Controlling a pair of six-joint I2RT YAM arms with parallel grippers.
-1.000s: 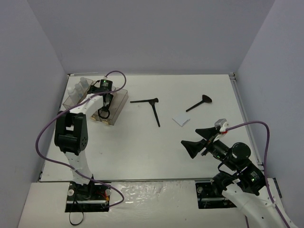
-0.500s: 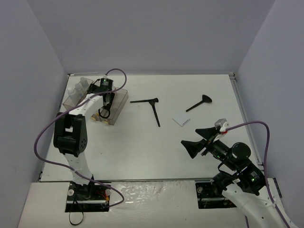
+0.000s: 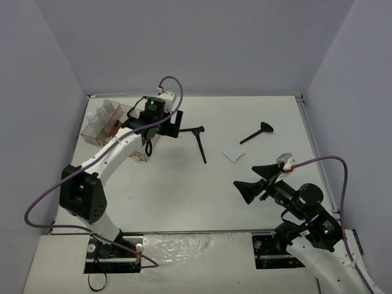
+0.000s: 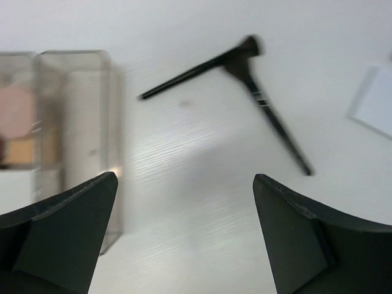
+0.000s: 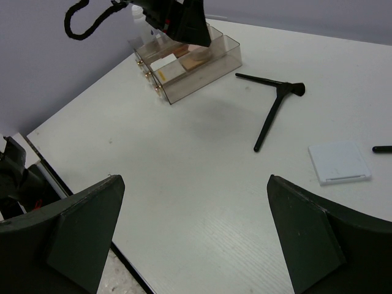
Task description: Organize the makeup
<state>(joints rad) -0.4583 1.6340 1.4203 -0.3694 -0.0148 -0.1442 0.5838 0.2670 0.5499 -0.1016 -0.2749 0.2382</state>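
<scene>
Two black brushes lie crossed at mid table, both about the same length; both show in the left wrist view (image 4: 196,70) (image 4: 275,122). A third black brush (image 3: 257,133) lies at the back right. A white square pad (image 3: 233,154) lies in front of it. A clear organizer tray (image 3: 97,136) at the back left holds clear bottles (image 3: 105,111) and a pink-brown palette (image 4: 15,113). My left gripper (image 3: 173,127) is open and empty, between the tray and the crossed brushes. My right gripper (image 3: 254,179) is open and empty over bare table at the front right.
Grey walls close the table on three sides. The right wrist view shows the tray (image 5: 214,67), the crossed brushes (image 5: 269,116), the pad (image 5: 339,162), a brush tip (image 5: 381,149) and the table's near left edge (image 5: 73,196).
</scene>
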